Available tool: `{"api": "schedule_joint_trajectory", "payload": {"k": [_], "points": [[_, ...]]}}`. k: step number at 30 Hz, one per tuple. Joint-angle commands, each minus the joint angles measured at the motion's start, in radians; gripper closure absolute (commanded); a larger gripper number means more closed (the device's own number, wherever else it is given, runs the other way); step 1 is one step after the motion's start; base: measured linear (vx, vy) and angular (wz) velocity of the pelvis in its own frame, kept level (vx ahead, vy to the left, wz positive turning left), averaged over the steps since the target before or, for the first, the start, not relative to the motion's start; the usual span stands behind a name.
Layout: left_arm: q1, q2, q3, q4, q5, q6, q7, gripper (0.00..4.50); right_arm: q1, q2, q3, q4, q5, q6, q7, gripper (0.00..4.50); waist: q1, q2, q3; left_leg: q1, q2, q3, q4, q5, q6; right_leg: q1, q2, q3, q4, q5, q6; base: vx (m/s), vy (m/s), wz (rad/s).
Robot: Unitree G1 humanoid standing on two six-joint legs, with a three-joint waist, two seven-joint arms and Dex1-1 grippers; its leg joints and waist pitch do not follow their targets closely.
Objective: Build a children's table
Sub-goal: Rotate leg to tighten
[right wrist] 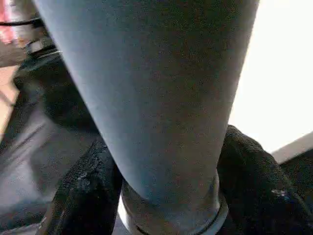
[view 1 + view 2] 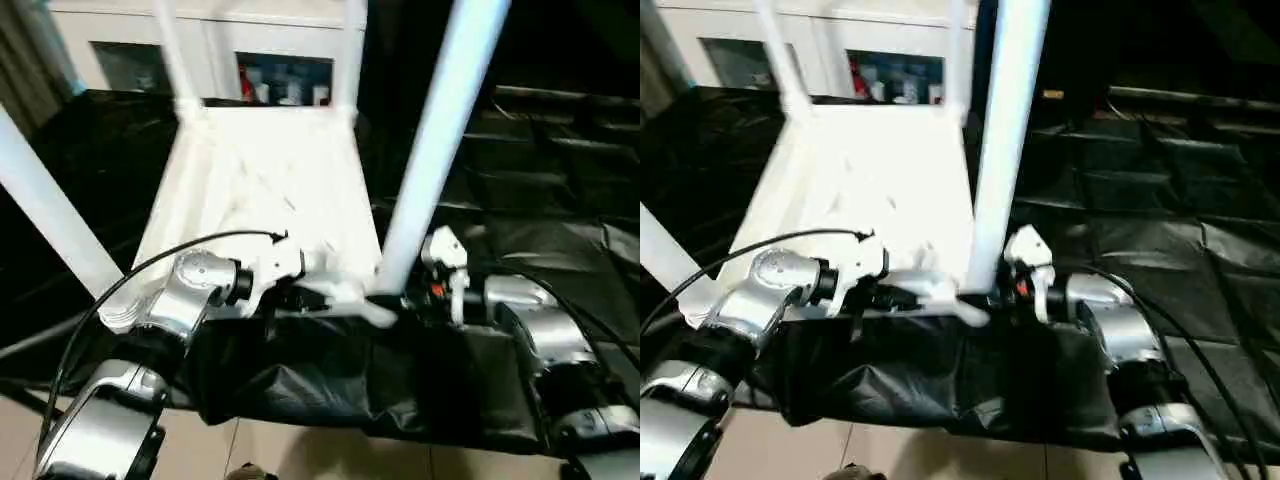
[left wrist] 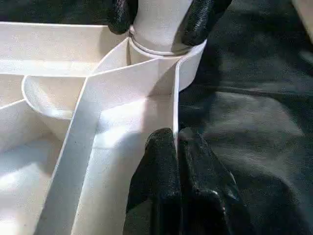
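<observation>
The children's table lies upside down, its ribbed white top [image 2: 260, 170] on the black cloth and its legs pointing up. My left gripper [image 3: 176, 139] is shut on the thin rim wall [image 3: 174, 98] close to the near right corner socket [image 3: 190, 63]. The near right leg [image 2: 430, 150] stands in that socket. My right gripper [image 1: 168, 196] is closed around the foot of this leg, one black finger [image 1: 85, 186] on each side and touching it. A near left leg [image 2: 50, 210] and two far legs [image 2: 170, 50] also stand upright.
The work table under the black cloth [image 2: 520, 230] extends far to the right and back. Its front edge runs just under my wrists, with tiled floor [image 2: 300, 450] below. A white cabinet [image 2: 270, 70] stands behind. A black cable [image 2: 150, 262] arcs over my left wrist.
</observation>
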Motion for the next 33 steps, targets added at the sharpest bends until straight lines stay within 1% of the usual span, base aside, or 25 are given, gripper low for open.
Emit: {"api": "schedule_joint_trajectory", "payload": {"k": [1,2,4,7,9,11,14,16,17,18,19,20,21,22,23,24,25,26,27,28,29,30,31,32,33], "points": [[0.003,-0.015,-0.008,-0.033,-0.036,0.007,-0.017,4.50,0.016,0.001,0.030,-0.007,0.003,0.032,0.024,1.72,0.000,0.001,-0.063,0.022,0.086,-0.043,-0.074,-0.182,0.039,0.049,-0.089,0.064,-0.061,-0.185,-0.237,0.000,0.000,0.00],[0.003,-0.015,-0.007,-0.034,-0.036,0.007,-0.018,4.50,0.015,0.002,0.029,-0.011,0.010,0.040,0.025,1.97,-0.001,-0.001,-0.063,0.020,0.085,-0.044,-0.074,-0.181,0.035,0.049,-0.088,0.064,-0.061,-0.185,-0.234,0.000,0.000,0.00],[-0.001,-0.018,-0.006,-0.026,-0.032,0.004,-0.015,4.50,0.015,0.003,0.030,-0.021,0.022,0.054,0.030,2.05,-0.001,-0.001,-0.065,0.020,0.084,-0.044,-0.073,-0.174,0.033,0.050,-0.089,0.064,-0.060,-0.177,-0.234,0.000,0.000,0.00],[-0.004,-0.025,-0.003,-0.025,-0.027,0.007,-0.001,4.50,0.024,0.006,0.038,-0.039,0.030,0.073,0.042,2.15,0.000,-0.002,-0.067,0.019,0.083,-0.043,-0.070,-0.148,0.042,0.051,-0.088,0.064,-0.056,-0.142,-0.237,0.000,0.000,0.00],[-0.005,-0.030,-0.003,-0.023,-0.025,0.006,0.008,4.50,0.036,0.009,0.039,-0.054,0.036,0.086,0.047,2.17,0.001,-0.005,-0.068,0.017,0.082,-0.043,-0.068,-0.138,0.051,0.051,-0.088,0.063,-0.054,-0.128,-0.240,0.000,0.000,0.00],[-0.004,-0.032,-0.002,-0.024,-0.025,0.009,0.013,4.50,0.043,0.011,0.041,-0.061,0.036,0.089,0.046,2.18,0.004,-0.003,-0.067,0.019,0.084,-0.043,-0.069,-0.140,0.052,0.050,-0.089,0.063,-0.056,-0.139,-0.237,0.000,0.000,0.00],[-0.014,-0.052,0.007,0.005,-0.006,-0.001,0.084,4.50,0.069,0.025,0.043,-0.075,0.030,0.098,0.012,2.20,0.007,-0.009,-0.066,0.020,0.083,-0.042,-0.069,-0.145,0.050,0.049,-0.090,0.064,-0.059,-0.165,-0.227,0.000,0.000,0.00],[-0.029,-0.069,0.008,0.035,0.020,0.013,0.155,4.50,0.076,0.050,0.038,-0.059,0.006,0.095,-0.065,2.21,0.008,-0.008,-0.063,0.019,0.082,-0.043,-0.071,-0.158,0.045,0.048,-0.091,0.064,-0.064,-0.203,-0.215,0.000,0.000,0.00],[-0.039,-0.083,0.008,0.055,0.037,0.018,0.207,4.50,0.077,0.070,0.034,-0.039,-0.013,0.089,-0.122,2.22,0.006,-0.010,-0.058,0.021,0.082,-0.044,-0.074,-0.188,0.033,0.045,-0.091,0.064,-0.073,-0.264,-0.200,0.000,0.000,0.00],[-0.051,-0.101,0.013,0.077,0.051,0.022,0.266,4.50,0.073,0.099,0.023,-0.008,-0.031,0.083,-0.201,2.22,0.000,-0.010,-0.054,0.025,0.081,-0.047,-0.078,-0.224,0.012,0.041,-0.094,0.065,-0.082,-0.341,-0.179,0.000,0.000,0.00],[-0.063,-0.120,0.020,0.097,0.059,0.034,0.322,4.50,0.065,0.129,0.007,0.026,-0.045,0.078,-0.280,2.24,-0.004,-0.008,-0.049,0.031,0.079,-0.049,-0.080,-0.259,-0.001,0.037,-0.095,0.064,-0.091,-0.401,-0.168,0.000,0.000,0.00],[-0.082,-0.151,0.034,0.124,0.063,0.049,0.399,4.50,0.050,0.174,-0.022,0.076,-0.057,0.071,-0.396,2.27,-0.016,-0.009,-0.039,0.042,0.076,-0.056,-0.082,-0.344,-0.030,0.031,-0.096,0.057,-0.108,-0.545,-0.135,0.000,0.000,0.00],[-0.090,-0.162,0.039,0.133,0.064,0.053,0.426,4.50,0.044,0.190,-0.033,0.092,-0.060,0.068,-0.436,2.32,-0.025,-0.007,-0.038,0.054,0.072,-0.064,-0.081,-0.406,-0.049,0.028,-0.100,0.049,-0.124,-0.652,-0.096,-0.057,0.007,-0.04],[-0.101,-0.177,0.043,0.146,0.067,0.054,0.460,4.50,0.036,0.209,-0.044,0.111,-0.063,0.065,-0.482,2.40,-0.032,-0.009,-0.038,0.055,0.072,-0.070,-0.081,-0.428,-0.053,0.030,-0.100,0.044,-0.127,-0.679,-0.080,-0.059,0.023,-0.10],[-0.113,-0.192,0.048,0.160,0.072,0.059,0.497,4.50,0.029,0.227,-0.052,0.128,-0.067,0.061,-0.525,2.40,-0.043,-0.008,-0.039,0.048,0.072,-0.075,-0.085,-0.445,-0.053,0.037,-0.100,0.039,-0.134,-0.694,-0.054,-0.059,0.023,-0.10],[-0.113,-0.192,0.048,0.160,0.072,0.059,0.497,4.50,0.029,0.227,-0.052,0.128,-0.067,0.061,-0.525,2.41,-0.046,0.001,-0.040,0.052,0.075,-0.080,-0.089,-0.464,-0.055,0.038,-0.098,0.034,-0.138,-0.679,-0.045,0.000,0.000,0.00],[-0.126,-0.207,0.051,0.173,0.077,0.062,0.531,4.50,0.016,0.249,-0.067,0.150,-0.067,0.057,-0.581,2.42,-0.049,0.005,-0.040,0.052,0.074,-0.082,-0.090,-0.475,-0.053,0.040,-0.097,0.029,-0.140,-0.665,-0.044,0.000,0.000,0.00],[-0.151,-0.238,0.057,0.197,0.085,0.067,0.595,4.50,-0.013,0.297,-0.110,0.199,-0.052,0.052,-0.700,2.45,-0.056,0.011,-0.038,0.060,0.077,-0.084,-0.093,-0.513,-0.060,0.035,-0.096,0.023,-0.145,-0.645,-0.050,0.000,0.000,0.00],[-0.161,-0.253,0.060,0.205,0.086,0.070,0.619,4.50,-0.030,0.321,-0.133,0.225,-0.040,0.048,-0.755,2.47,-0.070,0.011,-0.034,0.070,0.074,-0.089,-0.090,-0.576,-0.071,0.035,-0.091,0.002,-0.157,-0.638,-0.044,-0.056,0.034,-0.03],[-0.168,-0.262,0.061,0.210,0.085,0.071,0.631,4.50,-0.043,0.338,-0.146,0.244,-0.032,0.045,-0.788,2.48,-0.071,0.042,-0.032,0.077,0.075,-0.095,-0.091,-0.621,-0.079,0.036,-0.090,-0.007,-0.156,-0.626,-0.042,-0.052,0.043,-0.07],[-0.174,-0.271,0.058,0.218,0.088,0.064,0.634,4.50,-0.056,0.354,-0.150,0.261,-0.037,0.036,-0.809,2.48,-0.090,0.027,-0.027,0.074,0.082,-0.100,-0.104,-0.694,-0.080,0.048,-0.076,-0.029,-0.159,-0.600,-0.024,-0.052,0.043,-0.07],[-0.180,-0.278,0.054,0.230,0.092,0.056,0.637,4.50,-0.068,0.370,-0.148,0.277,-0.050,0.016,-0.818,2.48,-0.089,0.042,-0.028,0.064,0.095,-0.103,-0.128,-0.762,-0.090,0.068,-0.069,-0.032,-0.128,-0.522,-0.030,-0.021,0.056,-0.05],[-0.180,-0.278,0.054,0.230,0.092,0.056,0.637,4.50,-0.068,0.370,-0.148,0.277,-0.050,0.016,-0.818,2.48,-0.092,0.045,-0.027,0.048,0.105,-0.104,-0.149,-0.794,-0.096,0.084,-0.065,-0.022,-0.093,-0.459,-0.044,0.000,0.000,0.00],[-0.185,-0.282,0.043,0.245,0.102,0.042,0.629,4.50,-0.082,0.387,-0.133,0.284,-0.070,-0.035,-0.801,2.48,-0.085,0.066,-0.029,0.045,0.105,-0.098,-0.166,-0.812,-0.119,0.081,-0.068,0.007,-0.065,-0.354,-0.082,0.000,0.000,0.00],[-0.186,-0.282,0.039,0.249,0.105,0.037,0.624,4.50,-0.085,0.390,-0.129,0.282,-0.072,-0.052,-0.791,2.48,-0.088,0.038,-0.023,0.082,0.067,-0.083,-0.121,-0.771,-0.119,0.027,-0.088,0.010,-0.132,-0.499,-0.092,0.000,0.000,0.00]]}}
